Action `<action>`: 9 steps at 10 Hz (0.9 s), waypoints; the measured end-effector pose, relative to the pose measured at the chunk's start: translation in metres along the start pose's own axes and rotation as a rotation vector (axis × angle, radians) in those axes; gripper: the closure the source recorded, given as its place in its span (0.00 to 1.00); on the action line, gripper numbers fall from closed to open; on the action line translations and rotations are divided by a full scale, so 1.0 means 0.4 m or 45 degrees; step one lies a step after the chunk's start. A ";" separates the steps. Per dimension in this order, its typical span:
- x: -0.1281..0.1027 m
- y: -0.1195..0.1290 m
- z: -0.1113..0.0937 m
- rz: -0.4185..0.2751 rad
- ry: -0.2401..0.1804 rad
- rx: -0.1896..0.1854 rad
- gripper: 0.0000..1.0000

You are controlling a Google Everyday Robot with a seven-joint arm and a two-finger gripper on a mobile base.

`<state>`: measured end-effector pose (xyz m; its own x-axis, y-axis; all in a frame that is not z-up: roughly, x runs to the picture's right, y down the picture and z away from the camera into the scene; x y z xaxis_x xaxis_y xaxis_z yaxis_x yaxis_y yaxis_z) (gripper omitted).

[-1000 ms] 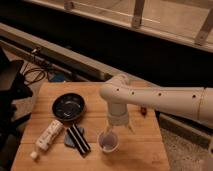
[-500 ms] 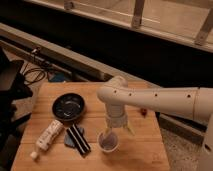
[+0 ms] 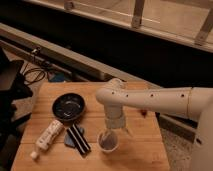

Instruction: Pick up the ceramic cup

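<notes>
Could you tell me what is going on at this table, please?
The robot's single arm reaches in from the right, and its hand points down at a slight tilt right over the small white ceramic cup near the front of the wooden table. The hand is open, and the cup stands on the table, not yet lifted. To the left lie a dark bowl, a white tube and a dark striped item, none of them touched by the arm.
</notes>
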<state>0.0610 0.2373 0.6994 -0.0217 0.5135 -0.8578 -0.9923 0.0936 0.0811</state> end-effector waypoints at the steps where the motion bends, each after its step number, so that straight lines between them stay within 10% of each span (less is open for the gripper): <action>1: -0.001 -0.001 0.006 0.001 0.006 0.003 0.20; 9: -0.016 0.003 0.025 0.009 0.010 0.019 0.45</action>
<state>0.0612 0.2428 0.7101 -0.0296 0.5073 -0.8613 -0.9902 0.1028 0.0945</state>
